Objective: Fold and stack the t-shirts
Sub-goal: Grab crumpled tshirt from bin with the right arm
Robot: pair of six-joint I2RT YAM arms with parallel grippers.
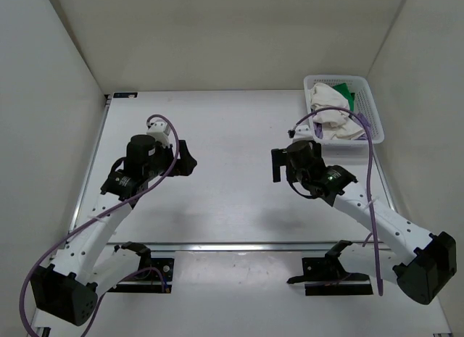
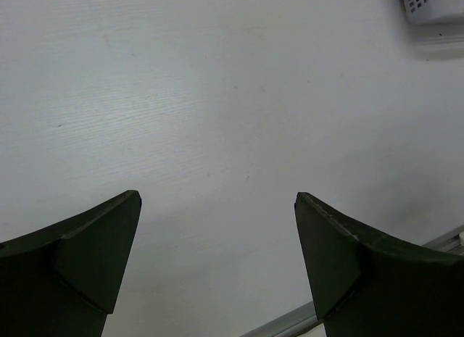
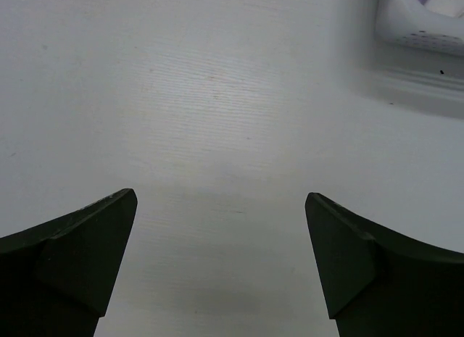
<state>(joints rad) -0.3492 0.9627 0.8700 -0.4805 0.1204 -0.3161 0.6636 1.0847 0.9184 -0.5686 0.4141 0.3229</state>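
**Left gripper** (image 2: 217,201): jaws spread wide with nothing between them. It is poised over bare table (image 2: 217,76), well left of the basket (image 1: 376,114).

**Right gripper** (image 3: 221,198): equally wide and empty, near the basket's near-left corner.

**t-shirts** (image 1: 332,105): heaped unfolded inside the basket, cream-white shirt (image 1: 326,114) uppermost, green shirt (image 1: 349,89) behind it. The lavender one is not clearly seen.

**Judgement:** both grippers stand ready, likely because no shirt has been fetched yet.

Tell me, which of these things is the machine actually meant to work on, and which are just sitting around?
Part of the job:
- cream-white shirt, crumpled
- green shirt, bunched up behind it
- left pincer and right pincer, both open and empty

Just there:
- white basket holding both shirts
- table
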